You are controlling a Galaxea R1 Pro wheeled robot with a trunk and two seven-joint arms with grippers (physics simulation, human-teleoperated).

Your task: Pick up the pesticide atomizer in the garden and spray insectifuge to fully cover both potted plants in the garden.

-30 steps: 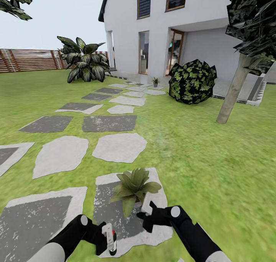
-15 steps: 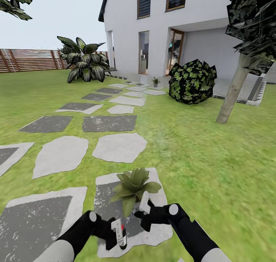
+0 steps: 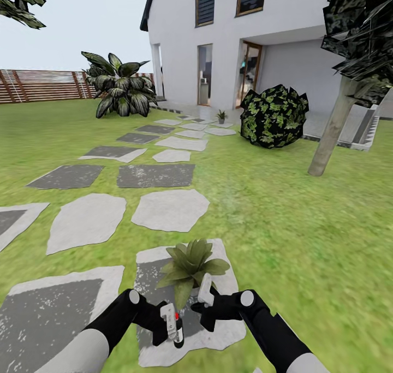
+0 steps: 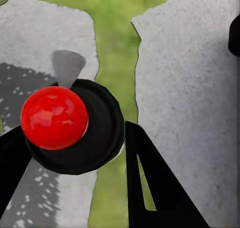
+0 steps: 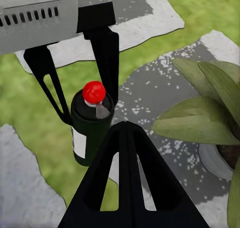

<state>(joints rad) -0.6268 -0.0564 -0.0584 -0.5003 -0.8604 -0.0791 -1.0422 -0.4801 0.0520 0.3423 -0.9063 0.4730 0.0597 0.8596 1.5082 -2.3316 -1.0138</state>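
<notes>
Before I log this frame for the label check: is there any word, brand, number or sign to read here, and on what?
None can be read.
The pesticide atomizer in the left claw carries a pale patch on its side: too blurred to tell whether it bears text.
Its red button: plain, no mark.
The house and the fence: no sign or number visible.

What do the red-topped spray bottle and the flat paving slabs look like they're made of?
The pesticide atomizer looks like dark, fairly matt plastic; its red knob shows glossy highlights. The stepping stones look like rough pale-grey stone or concrete, speckled and irregular-edged. As renders, both are guesses.
</notes>
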